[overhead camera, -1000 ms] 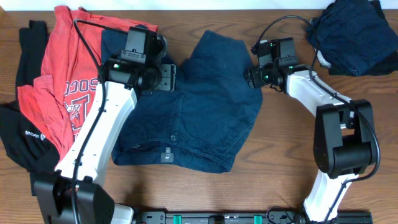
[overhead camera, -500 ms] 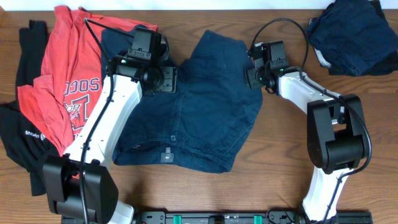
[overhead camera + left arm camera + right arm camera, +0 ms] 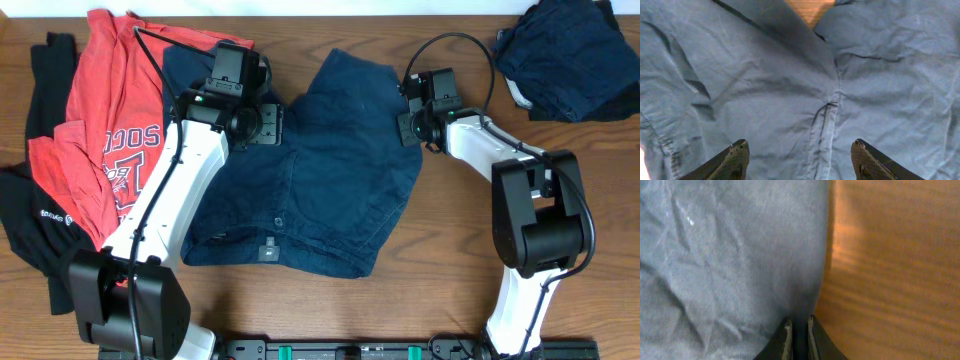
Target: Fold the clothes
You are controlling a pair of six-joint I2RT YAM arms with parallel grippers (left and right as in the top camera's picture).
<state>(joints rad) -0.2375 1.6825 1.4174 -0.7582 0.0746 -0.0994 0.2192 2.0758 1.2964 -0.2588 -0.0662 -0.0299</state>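
The left end effector (image 3: 801,159) hangs spread wide over the navy shorts (image 3: 330,170), gripping nothing, with the centre seam running up between its 2 fingers. The right end effector (image 3: 798,335) is pinched almost closed on the shorts' edge, with cloth ahead on one side and bare worktop (image 3: 890,280) on the other.

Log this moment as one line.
left gripper: open over navy shorts centre seam | right gripper: shut on shorts' right edge | shorts: flat, unfolded
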